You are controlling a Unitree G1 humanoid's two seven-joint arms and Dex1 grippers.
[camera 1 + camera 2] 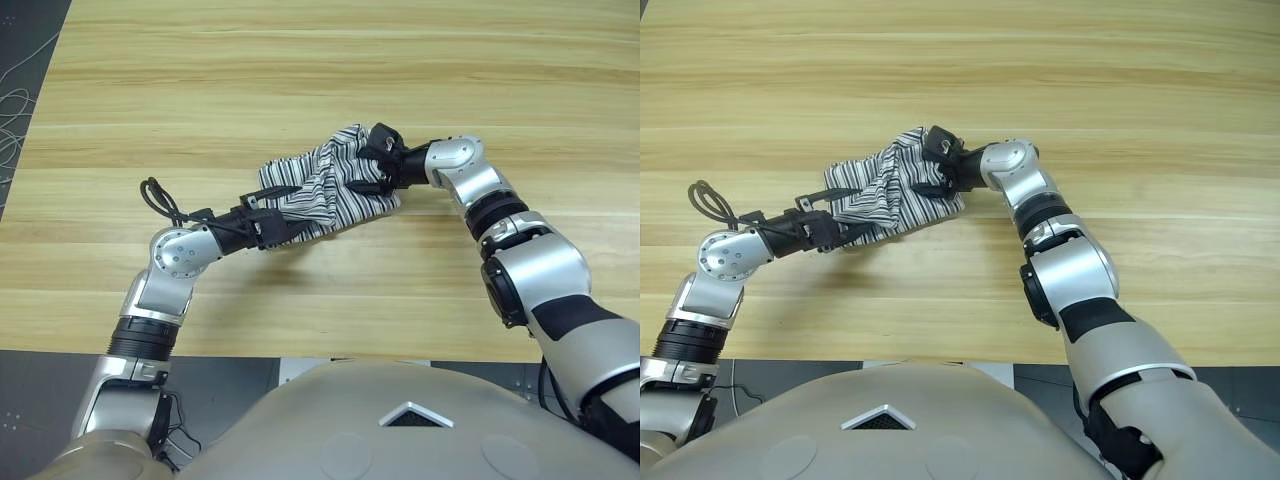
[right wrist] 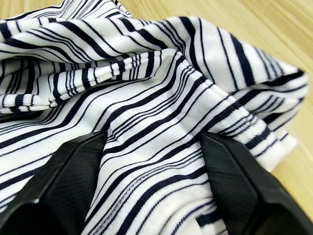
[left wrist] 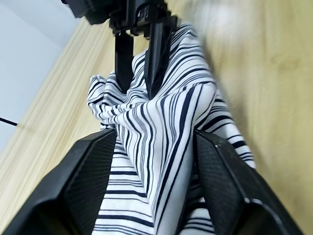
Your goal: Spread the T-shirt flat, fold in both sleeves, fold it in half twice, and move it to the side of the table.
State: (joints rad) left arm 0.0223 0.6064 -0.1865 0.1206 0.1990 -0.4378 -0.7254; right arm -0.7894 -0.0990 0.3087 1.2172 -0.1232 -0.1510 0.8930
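Observation:
A black-and-white striped T-shirt (image 1: 320,190) lies folded into a small, rumpled packet near the middle of the wooden table (image 1: 300,60). My left gripper (image 1: 285,212) holds the packet's near-left end, its fingers either side of a fold of cloth (image 3: 154,142). At the far-right end my right gripper (image 1: 362,168) pinches another fold. The left wrist view shows the right gripper (image 3: 140,73) with its two fingers close together on the fabric. Striped cloth also runs between the right gripper's (image 2: 151,142) own fingers in its wrist view. Sleeves and collar cannot be made out in the packet.
Bare wood surrounds the shirt on every side. The table's front edge (image 1: 300,357) runs just before my arms, and its left edge borders dark floor (image 1: 25,60). A black cable loop (image 1: 160,200) sticks out by my left wrist.

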